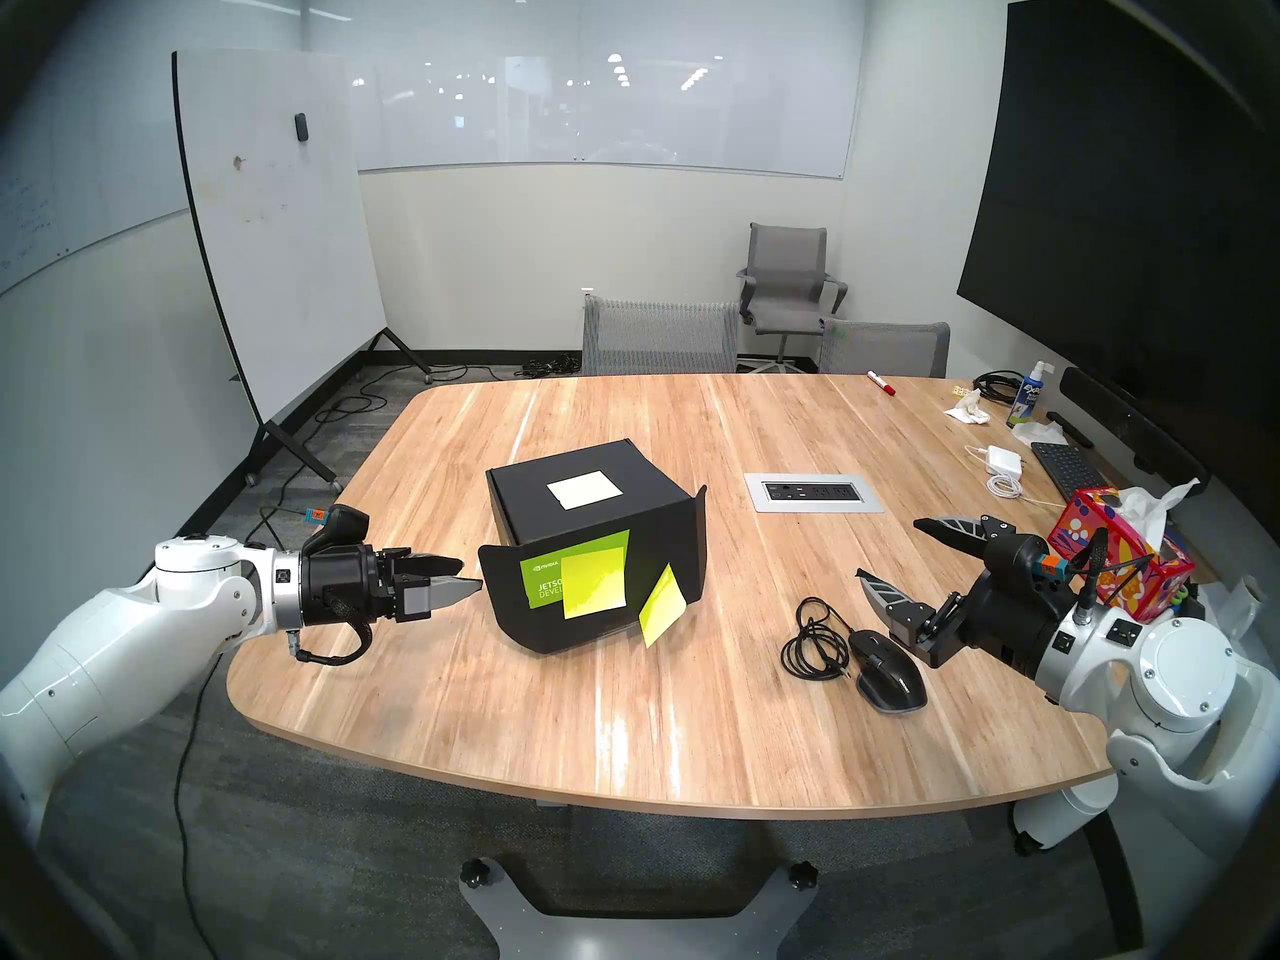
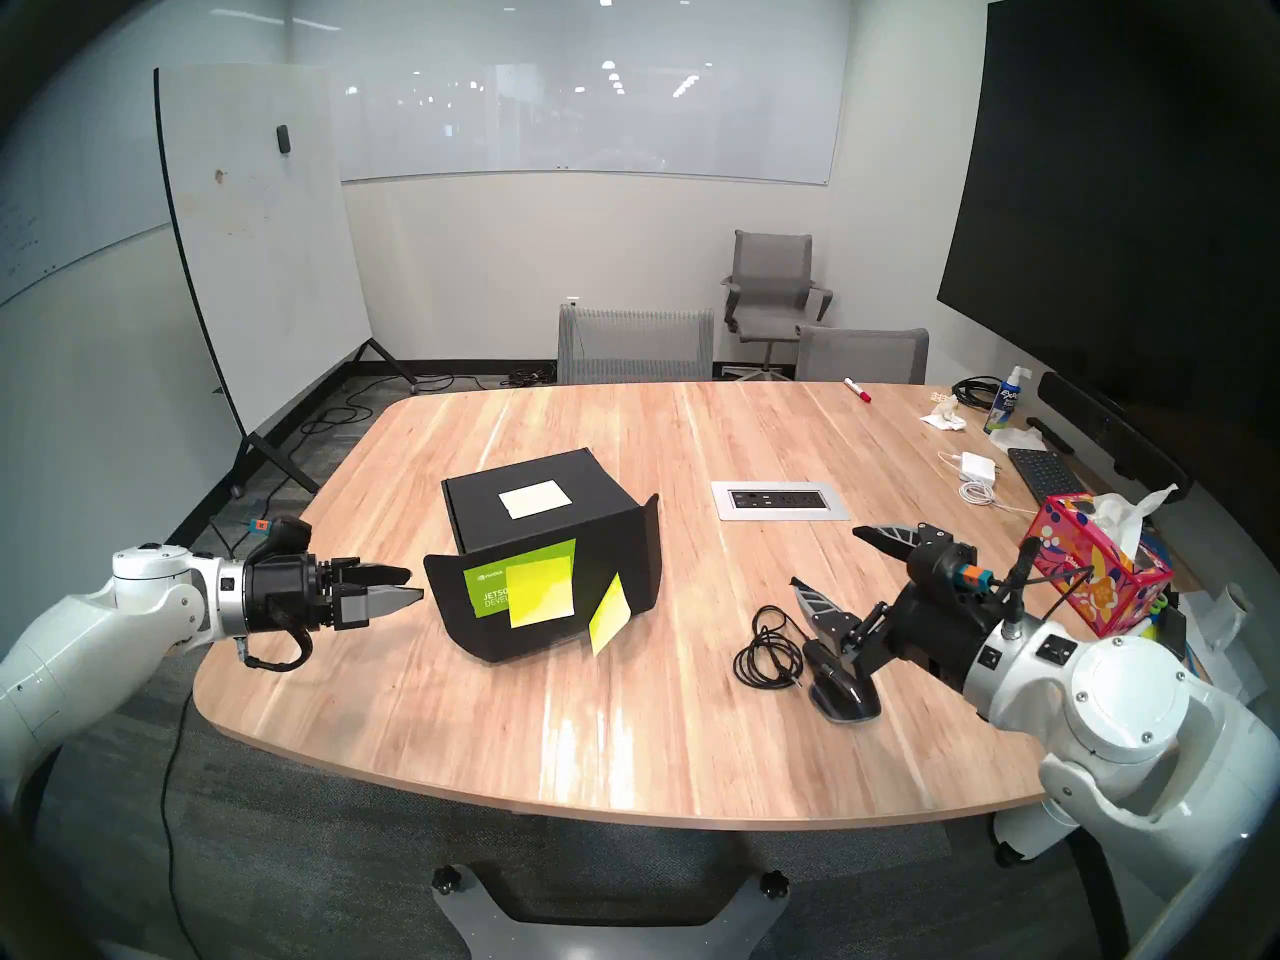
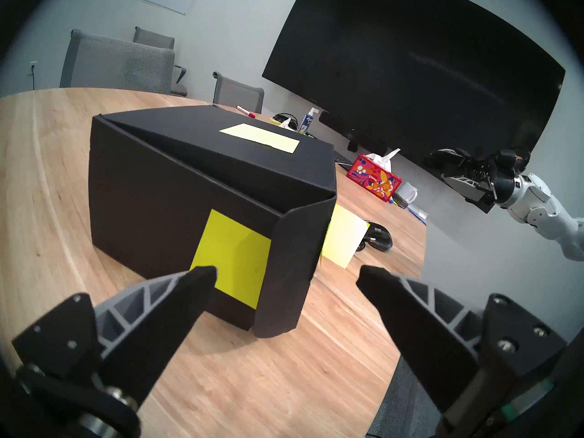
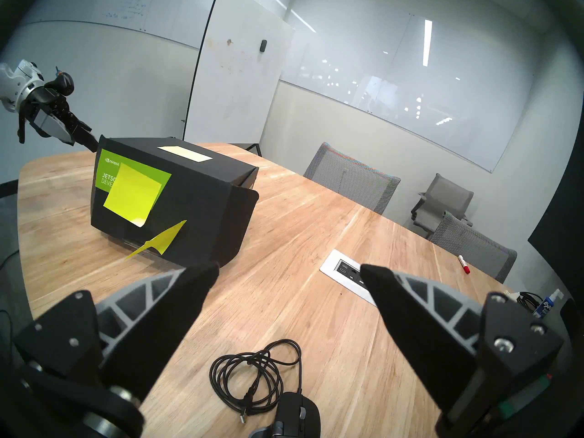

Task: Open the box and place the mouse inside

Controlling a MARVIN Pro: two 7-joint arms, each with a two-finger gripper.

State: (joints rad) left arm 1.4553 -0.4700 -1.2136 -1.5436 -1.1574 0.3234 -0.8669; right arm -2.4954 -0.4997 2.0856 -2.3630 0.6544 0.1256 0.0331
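The black box (image 1: 526, 505) (image 2: 485, 515) lies on the wooden table (image 1: 623, 716), its flap lid with the green label and yellow sticky notes facing me, the side flaps flared outward. My left gripper (image 1: 467, 573) (image 2: 414, 584) (image 3: 287, 273) is open, level with the lid's left flap and just short of it. The black mouse (image 1: 890, 674) (image 2: 845, 695) (image 4: 297, 415) rests at the front right with its coiled cable (image 1: 817, 640) beside it. My right gripper (image 1: 889, 548) (image 2: 824, 555) (image 4: 289, 270) hovers open high above and behind the mouse, holding nothing.
A red floral tissue box (image 1: 1115, 557) stands close behind my right wrist. A power outlet panel (image 1: 814, 492) is set into the table right of the box. A white adapter (image 1: 1004, 461), keyboard (image 1: 1067, 467), spray bottle (image 1: 1028, 394) and red marker (image 1: 881, 383) lie far right.
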